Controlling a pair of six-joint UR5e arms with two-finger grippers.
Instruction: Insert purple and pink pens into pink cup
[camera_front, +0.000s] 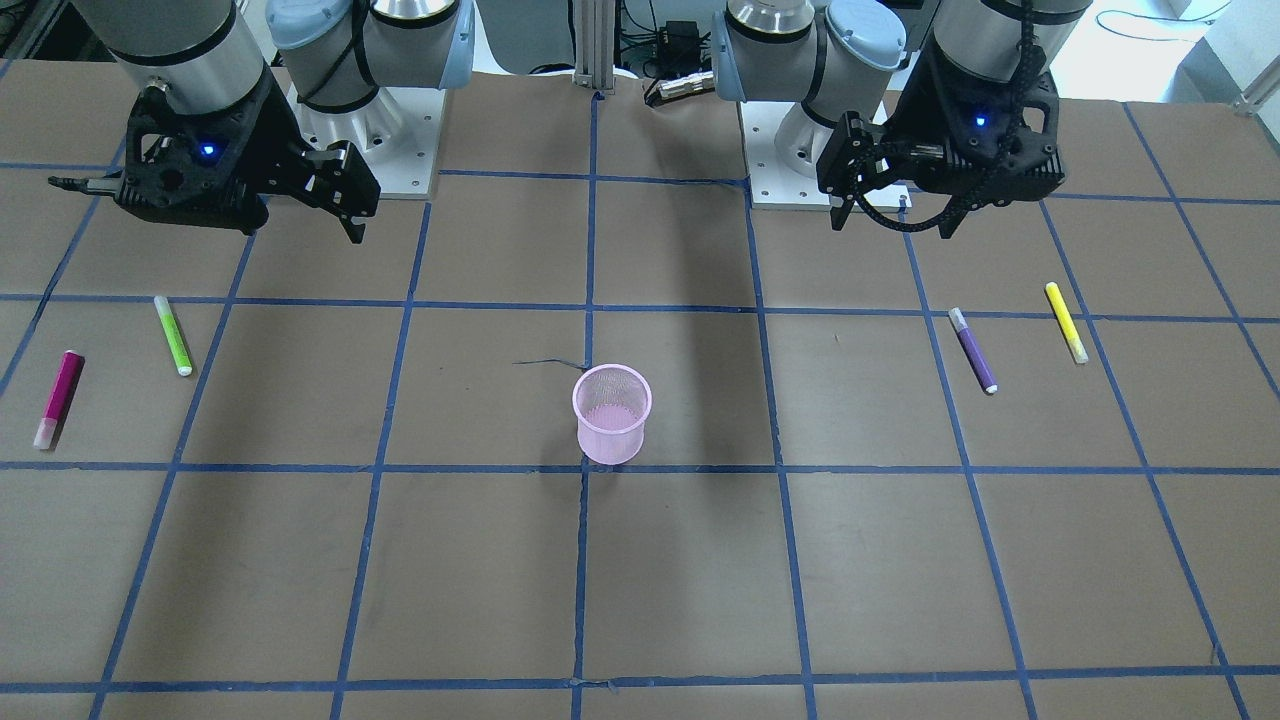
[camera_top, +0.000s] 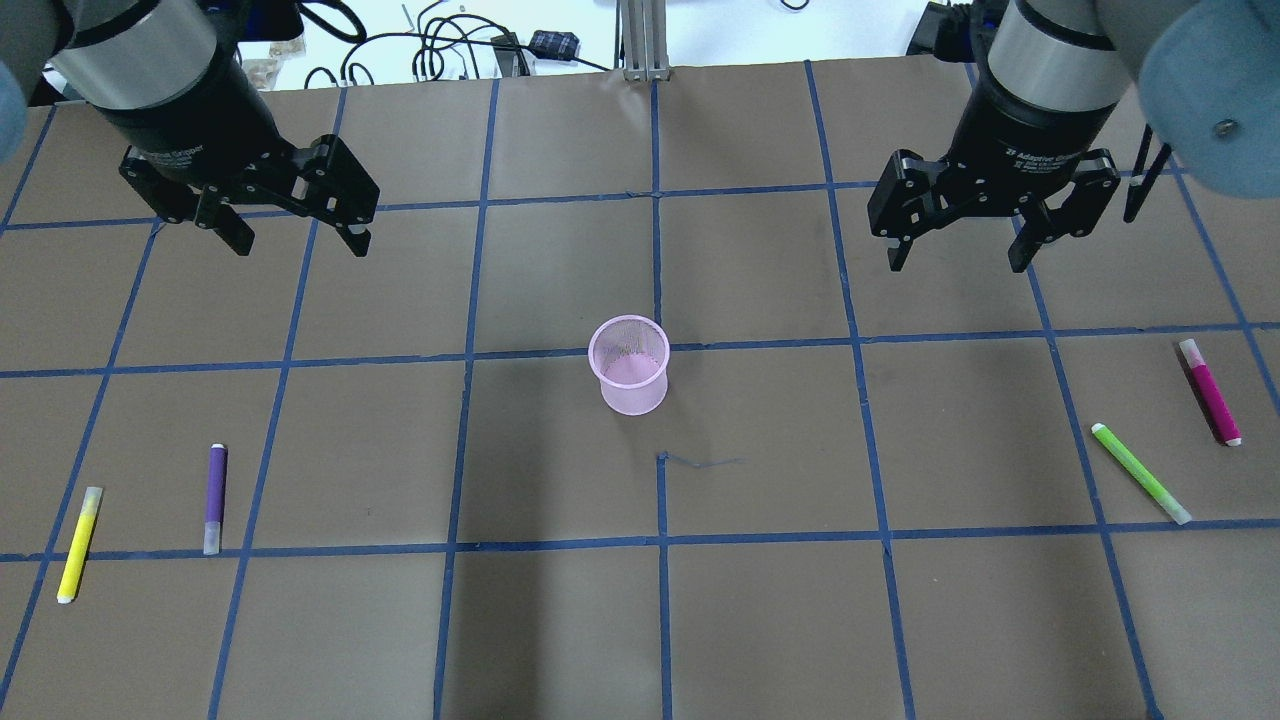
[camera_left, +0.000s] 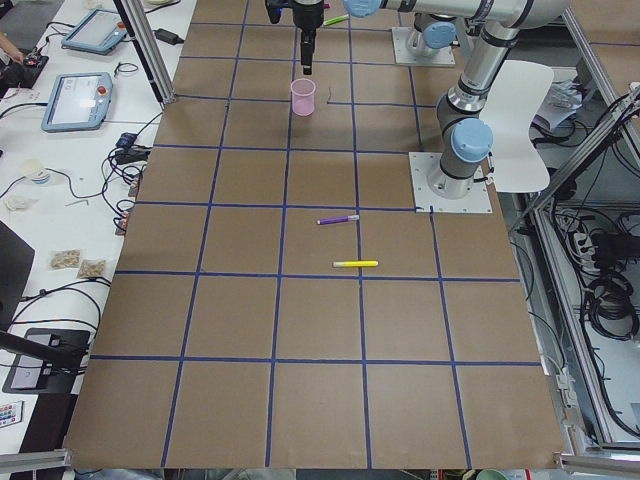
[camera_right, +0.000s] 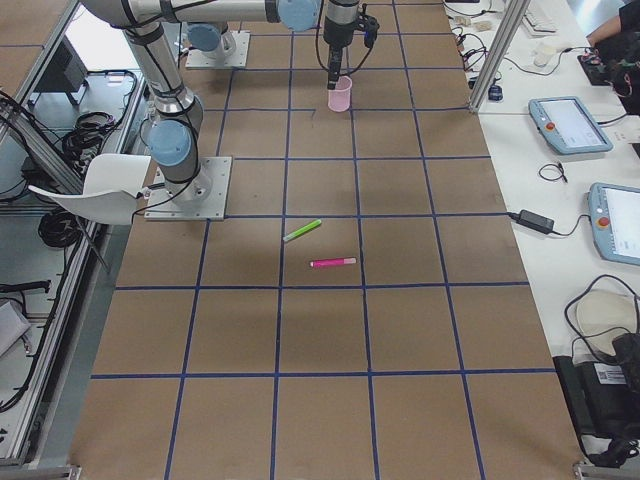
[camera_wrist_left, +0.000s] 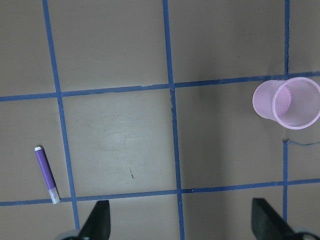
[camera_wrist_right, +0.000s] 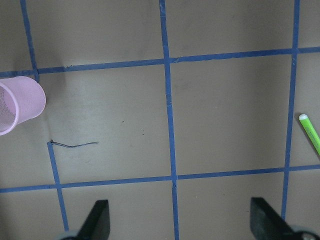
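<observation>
Nothing inserted yet | pink cup (camera_top: 628, 365) apparently empty | purple pen (camera_top: 215, 498), pink pen (camera_top: 1210, 390) lie well apart from it | left gripper (camera_top: 300, 245), right gripper (camera_top: 955, 263) hover wide open, holding nothing

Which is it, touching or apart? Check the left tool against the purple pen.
Apart. The overhead exterior view shows bare table between the open left tool and the purple pen.
</observation>
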